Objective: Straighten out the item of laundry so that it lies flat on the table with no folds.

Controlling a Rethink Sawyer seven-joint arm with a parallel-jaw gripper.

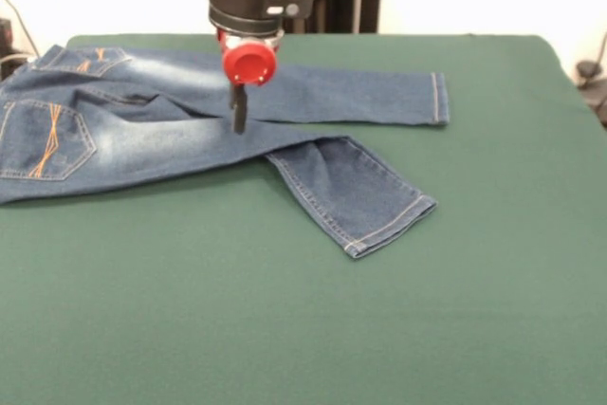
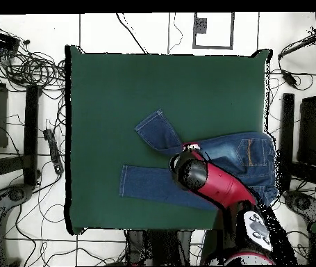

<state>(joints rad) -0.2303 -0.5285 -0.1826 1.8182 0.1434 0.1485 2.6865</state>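
Front view: the small pair of blue denim jeans with faded patches and orange-stitched back pockets (image 1: 180,135) lies across the far left part of the large bench covered in plain dark green felt-like cloth (image 1: 303,329), with the waist end at the left edge of the picture. One leg runs out straight to the right along the far side, its pale-stitched hem lying flat. The other leg is not straight: it bends at about the knee and its lower part angles toward the near right, with a crease where it turns. The seat and pockets look fairly flat, with some ripples between the legs.

The red and black arm comes down over the middle of the garment, and its claw (image 1: 238,109) hangs over the thigh of the bent leg, between the crotch and the knee crease, touching or just above the denim. Only one dark blade shows below the round red cap, but the claw is open and grips no cloth.

In the overhead view the arm hides the same spot, and the bent leg shows as a flap pointing away from the straight one.

The job seems partly done: the bent leg remains. The next move likely calls for catching that leg near its hem and drawing it out until the crease at the knee opens.
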